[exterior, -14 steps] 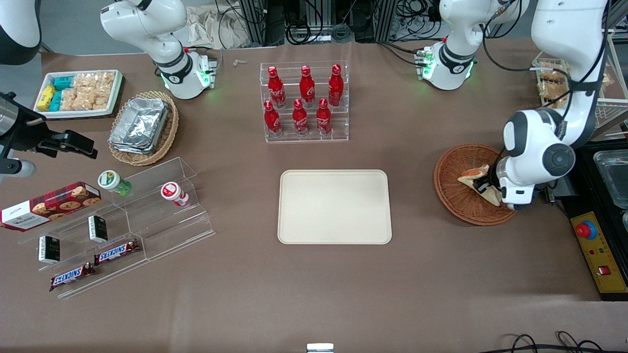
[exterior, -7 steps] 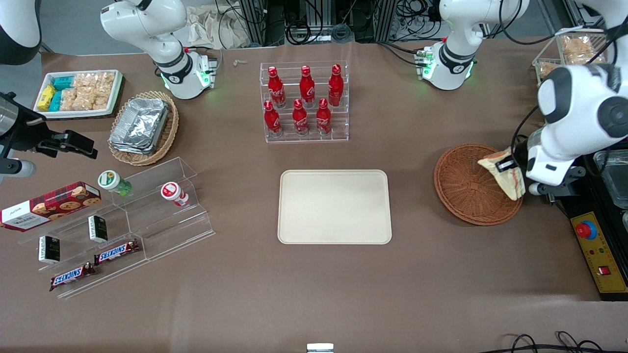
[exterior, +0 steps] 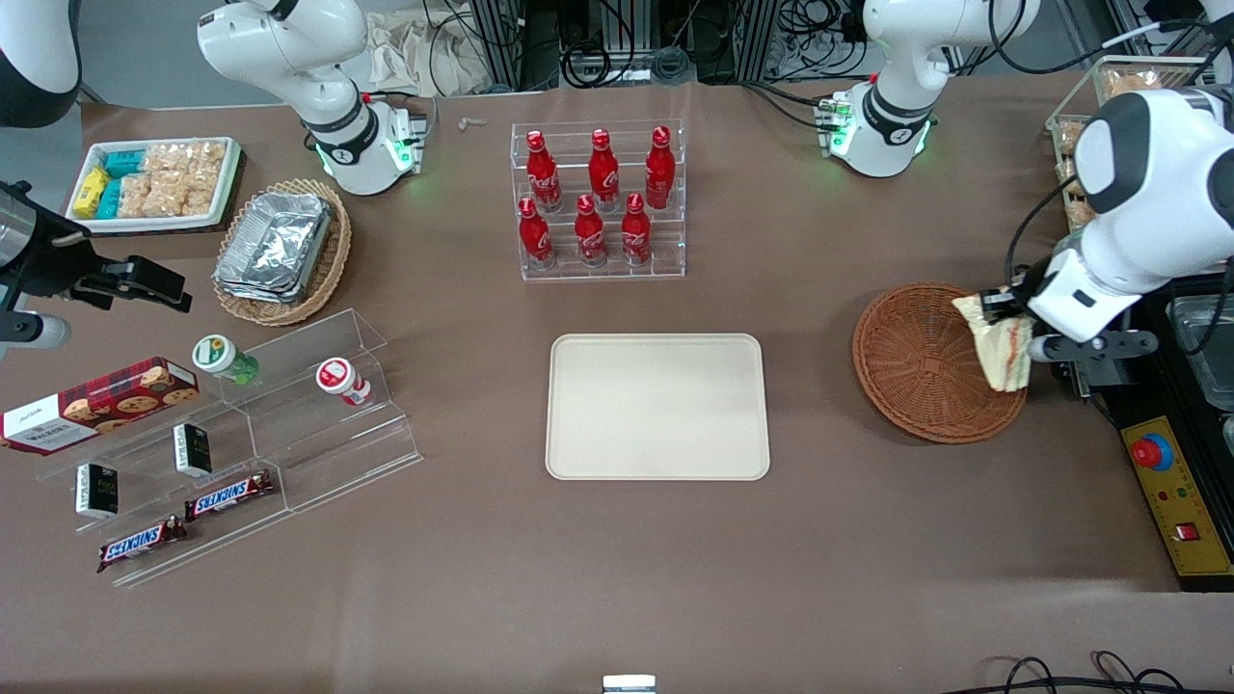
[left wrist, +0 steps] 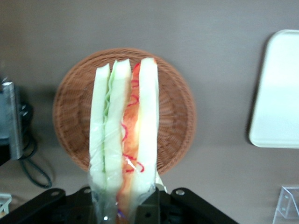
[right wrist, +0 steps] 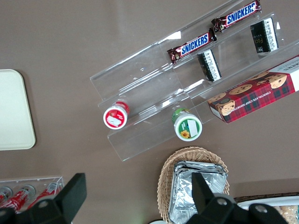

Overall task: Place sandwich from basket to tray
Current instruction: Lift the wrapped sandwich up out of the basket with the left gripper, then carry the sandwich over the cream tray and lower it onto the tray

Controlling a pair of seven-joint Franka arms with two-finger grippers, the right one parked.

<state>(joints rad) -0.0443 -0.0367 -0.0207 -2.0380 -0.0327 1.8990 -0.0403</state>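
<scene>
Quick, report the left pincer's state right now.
Left pincer: shut on the sandwich, held up above the basket at its edge toward the working arm's end; the tray is bare.

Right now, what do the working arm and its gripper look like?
The working left arm has a glossy white rounded shell with dark grey joint caps, and black cables run along it. Its base glows green. The gripper, above the basket's rim toward the working arm's end, has black fingers on a black body.
</scene>
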